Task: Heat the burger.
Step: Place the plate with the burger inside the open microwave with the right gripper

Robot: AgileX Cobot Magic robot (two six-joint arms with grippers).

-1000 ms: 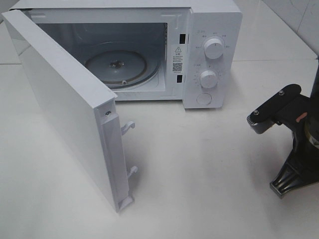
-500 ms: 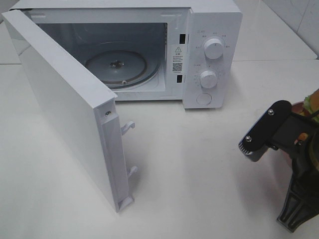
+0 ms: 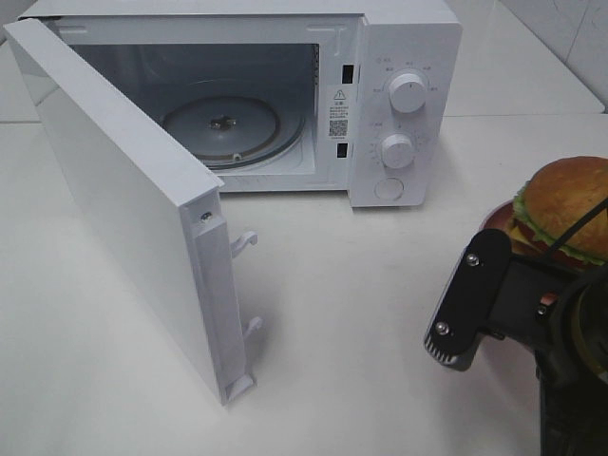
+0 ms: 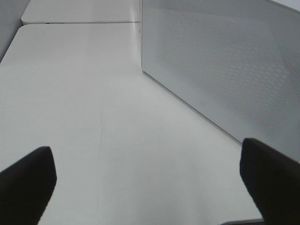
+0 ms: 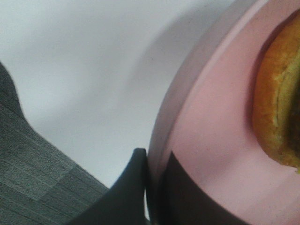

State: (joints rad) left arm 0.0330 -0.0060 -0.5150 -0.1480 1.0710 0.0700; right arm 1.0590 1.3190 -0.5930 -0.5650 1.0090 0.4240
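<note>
Jaws of the right gripper (image 5: pixel 149 161) are pinched on the rim of the pink plate (image 5: pixel 211 140), one dark finger above the rim and one below it. The burger (image 3: pixel 570 204) sits on this plate at the right edge of the exterior high view, well to the right of the microwave and nearer the camera. Its bun top, lettuce frill and cheese are visible; its lower part is hidden behind the arm. The right arm enters from the lower right corner, with its black wrist bracket (image 3: pixel 470 304) tilted in front of the plate. Whether the plate rests on the table (image 3: pixel 380 313) or is lifted cannot be determined.

The microwave (image 3: pixel 408 38) stands at the back of the table. Its door (image 3: pixel 123 209) is swung fully open to the left, exposing the glass turntable (image 3: pixel 228 123). Two round knobs (image 3: pixel 408 92) are on the right-hand control panel.

The left gripper (image 4: pixel 150 187) is spread wide, its fingers (image 4: pixel 26 185) apart over bare table beside a white dot-patterned panel (image 4: pixel 225 75) of the microwave. This arm is outside the exterior high view.
</note>
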